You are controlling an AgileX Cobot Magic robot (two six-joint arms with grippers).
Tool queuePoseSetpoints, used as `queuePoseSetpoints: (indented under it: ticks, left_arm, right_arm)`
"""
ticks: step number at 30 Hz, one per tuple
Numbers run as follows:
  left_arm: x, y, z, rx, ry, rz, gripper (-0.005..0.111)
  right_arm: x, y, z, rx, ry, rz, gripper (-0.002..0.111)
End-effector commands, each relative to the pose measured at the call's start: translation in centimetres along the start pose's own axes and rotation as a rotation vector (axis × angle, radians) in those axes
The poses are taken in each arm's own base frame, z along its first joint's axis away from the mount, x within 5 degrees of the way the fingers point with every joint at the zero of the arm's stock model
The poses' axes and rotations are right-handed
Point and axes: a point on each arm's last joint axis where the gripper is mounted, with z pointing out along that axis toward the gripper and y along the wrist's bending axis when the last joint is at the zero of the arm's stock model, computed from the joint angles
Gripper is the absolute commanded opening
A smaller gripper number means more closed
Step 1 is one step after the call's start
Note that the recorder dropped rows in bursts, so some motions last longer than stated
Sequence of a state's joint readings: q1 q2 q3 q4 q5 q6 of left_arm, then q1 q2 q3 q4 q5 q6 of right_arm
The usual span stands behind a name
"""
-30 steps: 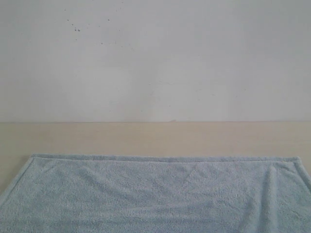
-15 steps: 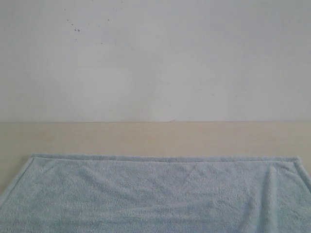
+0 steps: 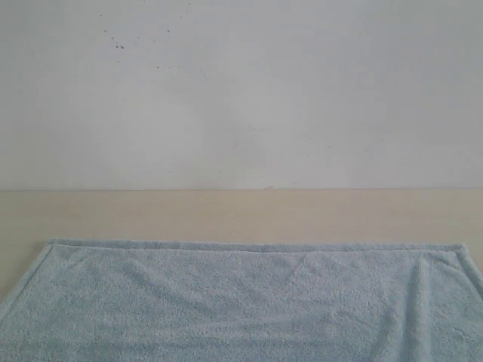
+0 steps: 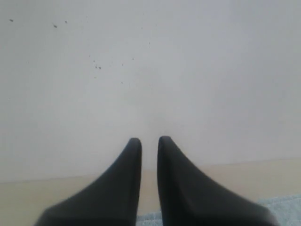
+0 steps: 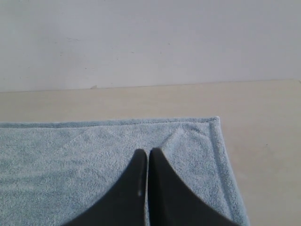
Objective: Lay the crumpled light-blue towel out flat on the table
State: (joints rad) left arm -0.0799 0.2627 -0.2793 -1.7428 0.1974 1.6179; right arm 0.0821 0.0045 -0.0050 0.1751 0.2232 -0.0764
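Note:
The pale light-blue towel (image 3: pixel 241 302) lies spread on the beige table (image 3: pixel 226 215), its hemmed far edge straight and a few soft creases near its right end. Neither gripper shows in the exterior view. My right gripper (image 5: pixel 147 151) is held back on the near side, pointing nearly level toward the towel (image 5: pixel 70 150), its jaws pressed together and holding nothing. My left gripper (image 4: pixel 149 140) faces the wall with only a narrow slit between its dark fingers (image 4: pixel 127 179), nothing in it. A sliver of towel (image 4: pixel 282 205) shows at that view's edge.
A white wall (image 3: pixel 241 90) with small dark specks rises behind the table's far edge. A strip of bare table (image 5: pixel 263 141) runs beyond the towel's far hem and past its right side.

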Motion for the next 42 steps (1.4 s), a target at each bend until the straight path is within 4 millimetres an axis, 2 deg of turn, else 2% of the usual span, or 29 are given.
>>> queuePoseSetpoints:
  ticks: [1, 4, 8, 12, 16, 22, 26, 34, 39, 41, 42]
  left_arm:
    - [-0.2, -0.1, -1.1, -0.004, -0.055, 0.007, 0.013]
    - [-0.5, -0.4, -1.6, 0.018, -0.092, 0.003, 0.013]
    - [-0.2, -0.6, -2.5, 0.023, -0.07, -0.122, 0.013]
    - [-0.2, -0.3, -3.7, -0.042, -0.055, -0.203, 0.013]
    - [-0.1, 0.4, -4.2, -0.123, -0.064, -0.131, 0.013]
    - [0.1, 0.4, -4.2, -0.128, -0.043, -0.115, 0.013]
    - [1.2, 0.8, -3.9, -0.144, -0.025, -0.145, 0.013]
    - [4.9, 1.6, -3.2, -0.18, 0.001, -0.17, 0.013]
    - [6.5, 2.2, -3.1, -0.197, -0.091, -0.138, 0.013]
    - [5.8, 2.2, -3.2, -0.195, -0.174, -0.111, 0.013]
    - [6.0, 2.2, -3.2, -0.193, -0.158, -0.093, 0.013]
  right_arm:
    - [0.0, 0.0, 0.0, 0.005, -0.01, -0.005, 0.001]
    - [0.0, 0.0, 0.0, 0.005, -0.01, -0.005, 0.001]
    - [0.0, 0.0, 0.0, 0.005, -0.01, -0.005, 0.001]
    - [0.0, 0.0, 0.0, 0.005, -0.01, -0.005, 0.001]
    - [0.0, 0.0, 0.0, 0.005, -0.01, -0.005, 0.001]
    - [0.0, 0.0, 0.0, 0.005, -0.01, -0.005, 0.001]
    - [0.0, 0.0, 0.0, 0.005, -0.01, -0.005, 0.001]
    - [0.0, 0.0, 0.0, 0.005, -0.01, -0.005, 0.001]
    - [0.0, 0.0, 0.0, 0.005, -0.01, -0.005, 0.001]
    - [0.0, 0.0, 0.0, 0.005, -0.01, 0.002, 0.001]
    - [0.0, 0.0, 0.0, 0.005, -0.01, 0.002, 0.001]
